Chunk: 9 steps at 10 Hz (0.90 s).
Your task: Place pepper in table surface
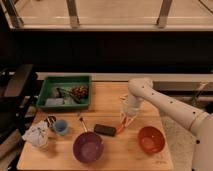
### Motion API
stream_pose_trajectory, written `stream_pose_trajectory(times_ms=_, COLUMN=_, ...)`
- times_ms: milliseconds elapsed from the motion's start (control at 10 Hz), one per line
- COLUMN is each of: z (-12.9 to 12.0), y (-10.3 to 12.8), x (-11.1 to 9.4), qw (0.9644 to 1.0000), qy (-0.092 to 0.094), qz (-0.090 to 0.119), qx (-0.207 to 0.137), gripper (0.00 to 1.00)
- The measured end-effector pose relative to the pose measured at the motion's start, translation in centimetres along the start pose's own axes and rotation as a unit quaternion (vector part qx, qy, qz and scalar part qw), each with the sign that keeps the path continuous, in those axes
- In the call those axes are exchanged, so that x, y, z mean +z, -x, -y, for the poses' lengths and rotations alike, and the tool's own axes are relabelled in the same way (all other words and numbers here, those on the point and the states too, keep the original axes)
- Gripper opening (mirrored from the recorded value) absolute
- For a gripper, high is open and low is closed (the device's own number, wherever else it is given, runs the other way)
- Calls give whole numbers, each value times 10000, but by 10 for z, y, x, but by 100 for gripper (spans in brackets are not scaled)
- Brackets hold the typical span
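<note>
The pepper (121,127) is a slim orange-red vegetable. It hangs slanted from my gripper (127,120), with its lower tip at or just above the table surface (107,102), a light wooden top. The gripper is shut on the pepper's upper end, right of the table's centre. The white arm (165,102) reaches in from the right. The pepper sits between a black flat object (105,129) and the orange bowl (151,139).
A green tray (50,85) with items stands at the back left. A purple bowl (88,147) is at the front centre. A blue cup (61,126) and a white crumpled bag (37,135) are at the front left. A dark chair (17,90) stands off the left edge.
</note>
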Motion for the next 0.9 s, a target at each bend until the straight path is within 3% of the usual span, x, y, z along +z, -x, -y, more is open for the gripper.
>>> stream_pose_trajectory(times_ms=300, z=7, y=3, x=-6, qw=9998, qy=-171, qz=57, qx=-48, gripper=0)
stream_pose_trajectory(times_ms=500, z=19, y=3, x=-23, qw=9993, qy=-341, qz=-9, qx=-136, gripper=0)
stream_pose_trajectory(times_ms=600, z=38, y=-2, x=-46, qw=9982, qy=-528, qz=-97, qx=-278, gripper=0)
stream_pose_trajectory(times_ms=900, z=81, y=-14, x=-91, qw=9951, qy=-731, qz=-317, qx=-593, gripper=0)
